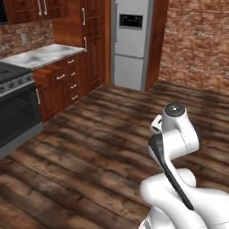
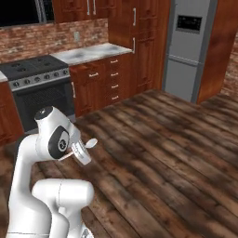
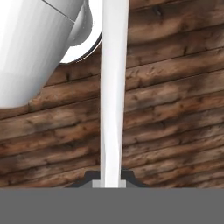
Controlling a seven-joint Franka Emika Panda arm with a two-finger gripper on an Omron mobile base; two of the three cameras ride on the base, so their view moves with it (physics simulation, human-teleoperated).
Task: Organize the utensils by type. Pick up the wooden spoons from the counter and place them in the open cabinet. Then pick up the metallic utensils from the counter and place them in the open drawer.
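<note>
A slim pale metal spoon [image 3: 113, 92] is seen clamped between the closed finger tips of the gripper [image 3: 108, 180] at the bottom centre of the hand view, its handle running straight up the frame over the dark plank floor [image 3: 175, 109]. In the right base view the same spoon [image 2: 83, 146] is seen at lower left, its small bowl poking out beside the folded arm. The marble counter [image 2: 90, 52] is noted at upper left, beside the stove [image 2: 32, 69], well apart from the arm. An open drawer can be made out under the counter. Risks judged: the grip sits partway along a thin, smooth handle, so the spoon could pivot or slip during travel; a drop onto the floor would be hard to recover.
</note>
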